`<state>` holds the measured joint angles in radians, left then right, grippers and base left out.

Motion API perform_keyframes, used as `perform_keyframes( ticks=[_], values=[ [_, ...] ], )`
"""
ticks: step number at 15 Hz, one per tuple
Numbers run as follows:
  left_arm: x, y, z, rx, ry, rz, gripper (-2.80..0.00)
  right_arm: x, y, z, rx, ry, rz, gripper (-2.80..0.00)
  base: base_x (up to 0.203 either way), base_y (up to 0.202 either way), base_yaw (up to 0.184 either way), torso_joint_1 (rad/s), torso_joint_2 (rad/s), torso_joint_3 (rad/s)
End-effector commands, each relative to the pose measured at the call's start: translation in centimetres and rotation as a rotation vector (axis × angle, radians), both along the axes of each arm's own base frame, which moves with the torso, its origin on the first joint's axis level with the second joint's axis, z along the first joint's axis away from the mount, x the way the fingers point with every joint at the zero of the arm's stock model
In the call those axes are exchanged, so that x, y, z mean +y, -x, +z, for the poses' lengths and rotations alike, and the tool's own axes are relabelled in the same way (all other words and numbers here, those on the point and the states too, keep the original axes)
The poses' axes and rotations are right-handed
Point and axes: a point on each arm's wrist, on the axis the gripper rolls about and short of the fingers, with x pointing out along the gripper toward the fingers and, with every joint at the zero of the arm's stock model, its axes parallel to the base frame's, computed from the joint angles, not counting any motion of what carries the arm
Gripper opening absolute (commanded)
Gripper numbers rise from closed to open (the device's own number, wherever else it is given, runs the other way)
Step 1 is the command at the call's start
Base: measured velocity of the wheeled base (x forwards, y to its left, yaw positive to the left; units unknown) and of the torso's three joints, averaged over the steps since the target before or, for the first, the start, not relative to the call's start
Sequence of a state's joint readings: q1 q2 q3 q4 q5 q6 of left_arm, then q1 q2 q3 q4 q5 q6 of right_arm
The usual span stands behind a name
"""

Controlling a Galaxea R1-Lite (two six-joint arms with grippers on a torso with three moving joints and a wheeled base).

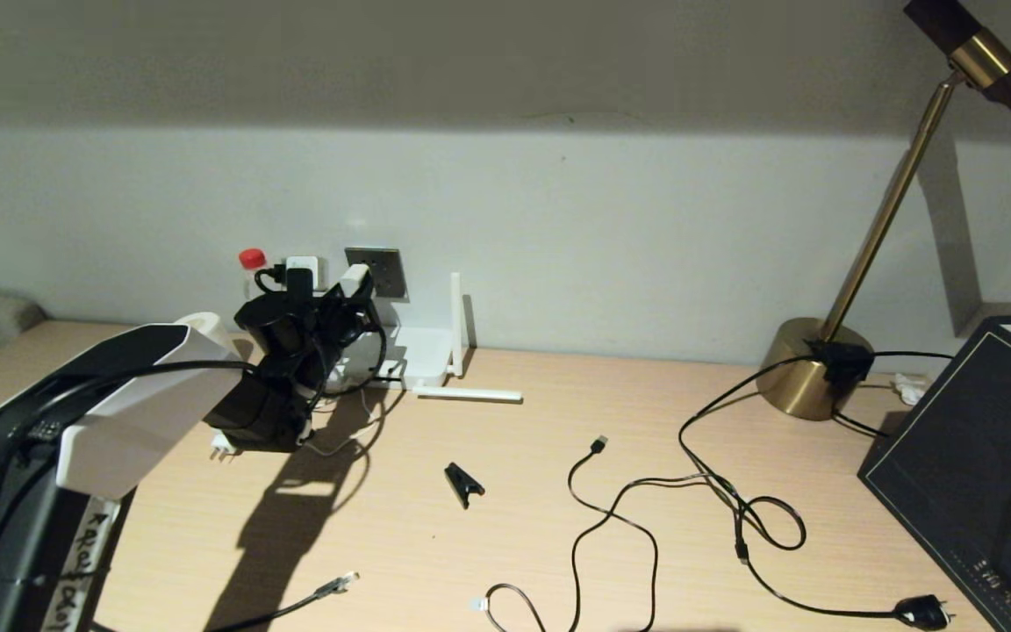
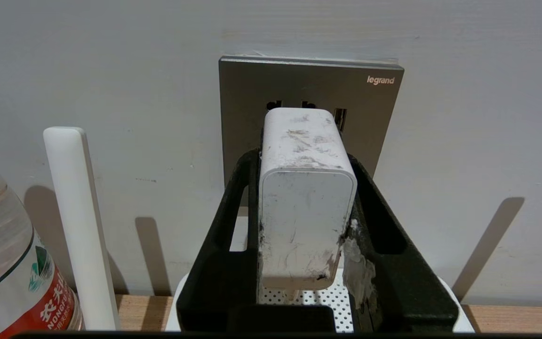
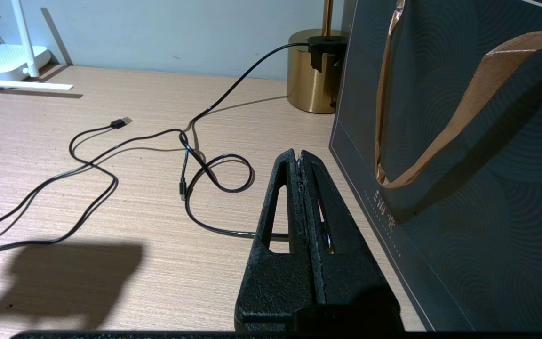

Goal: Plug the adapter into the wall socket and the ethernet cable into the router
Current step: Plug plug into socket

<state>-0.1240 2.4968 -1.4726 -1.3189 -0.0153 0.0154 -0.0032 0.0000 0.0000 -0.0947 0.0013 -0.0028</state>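
- The adapter [image 2: 305, 188] is clamped between the fingers of the left gripper [image 2: 301, 155], held up at the wall socket [image 2: 365, 117] above the desk's back edge, left of its middle. Its front end sits at the faceplate, near the upper pin holes; whether the pins are in any holes is hidden behind its body.
- Judged risk: if the pins are slightly off the holes, pushing would jam them on the metal face, and the adapter could twist or slide back between the fingers.
- The grip bears on the adapter's smooth side faces, so I expect a hard push to shift it in the hold.
- The router [image 1: 422, 355] lies directly below on the desk [image 1: 558, 527] against the wall, one antenna [image 2: 80, 226] standing just beside the gripper; a dropped adapter would land on it, and a sideways correction could knock the antenna or the water bottle [image 2: 3, 263].
- The ethernet cable [image 1: 334, 584] lies at the desk's front edge, well apart from the router, not yet plugged in.
- The right gripper [image 3: 299, 157] hangs over the desk's right side beside a dark paper bag [image 3: 464, 141], its fingers pressed together on nothing.
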Motion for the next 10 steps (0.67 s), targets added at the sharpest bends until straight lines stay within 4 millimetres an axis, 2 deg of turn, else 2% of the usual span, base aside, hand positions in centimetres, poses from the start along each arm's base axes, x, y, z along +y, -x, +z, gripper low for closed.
perform_keyframes(
  ticks=[1, 10],
  values=[
    [0.06, -0.02, -0.11, -0.003, 0.0, 0.001, -2.8, 0.0, -0.29, -0.97, 0.036, 0.0, 0.0, -2.8, 0.0, 0.0, 0.0, 0.0, 0.0, 0.0],
    [0.32, -0.75, -0.39, -0.01, 0.001, 0.008, -2.8, 0.0, -0.29, -0.97, 0.036, 0.0, 0.0, -2.8, 0.0, 0.0, 0.0, 0.0, 0.0, 0.0]
  ],
)
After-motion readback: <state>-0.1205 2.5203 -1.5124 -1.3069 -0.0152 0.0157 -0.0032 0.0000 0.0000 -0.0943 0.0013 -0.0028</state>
